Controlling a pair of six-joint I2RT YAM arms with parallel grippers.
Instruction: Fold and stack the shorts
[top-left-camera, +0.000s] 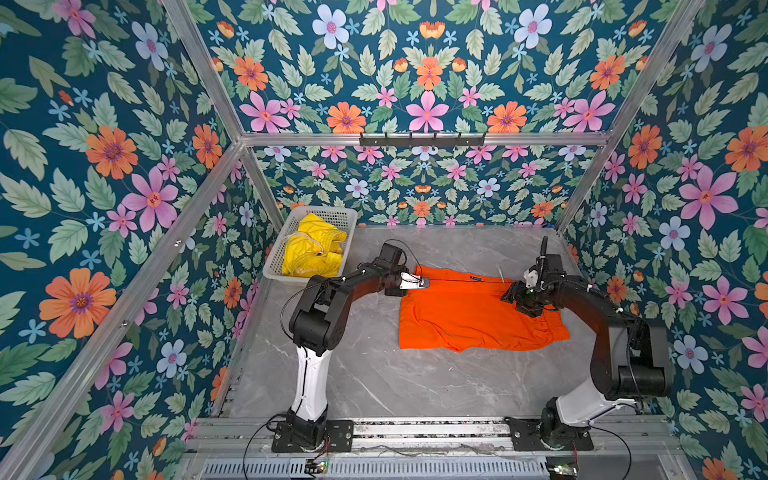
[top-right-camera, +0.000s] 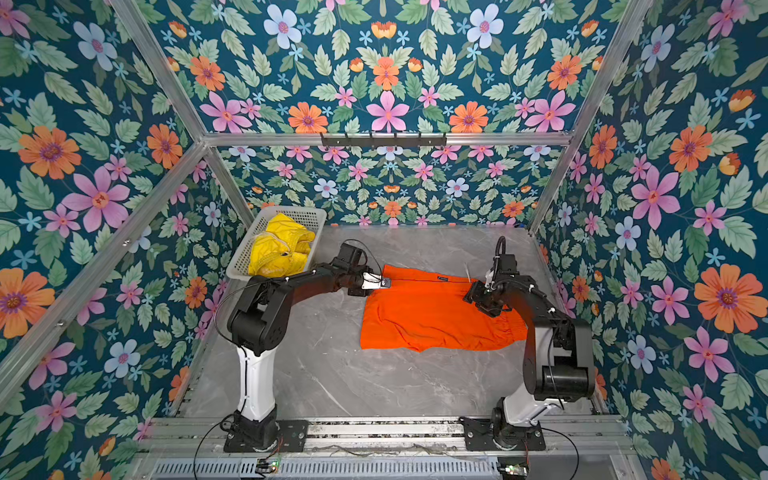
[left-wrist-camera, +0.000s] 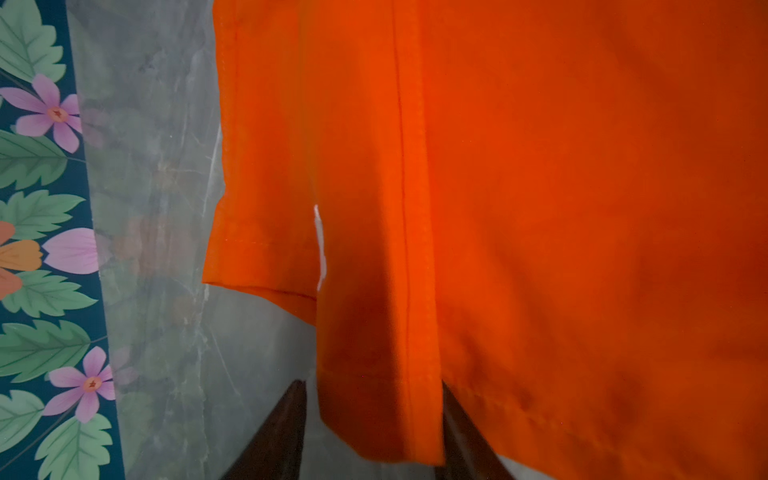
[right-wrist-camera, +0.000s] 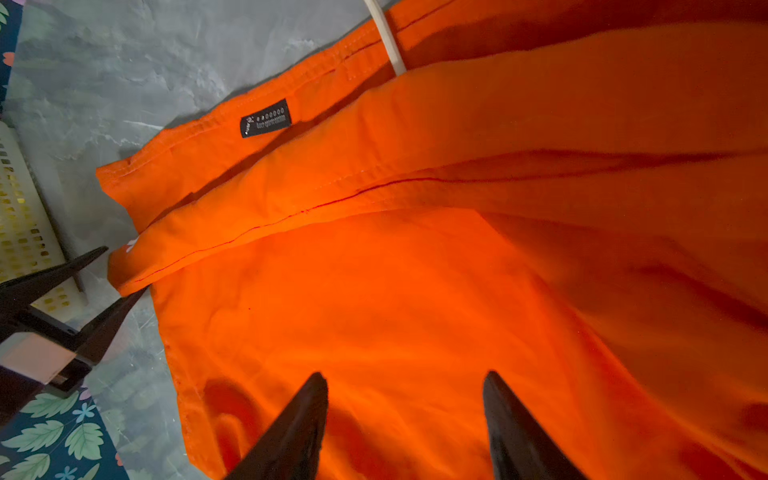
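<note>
The orange shorts lie spread on the worktop, and the yellow shorts lie crumpled in the white basket. The left tool has its jaws apart around the far left corner of the orange pair. The right tool hovers released over the cloth near its right side.

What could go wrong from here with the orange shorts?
1. The left gripper straddles only the folded-over corner of the bright orange shorts; the hem layer with the black label lies offset beyond it, so closing may lift one layer and skew the fold.
2. The open right gripper hovers over mid-fabric, no edge between its jaws; it may pinch a bunch.
3. The whitish drawstring pokes out at the far edge and may trail outside the fold.
</note>
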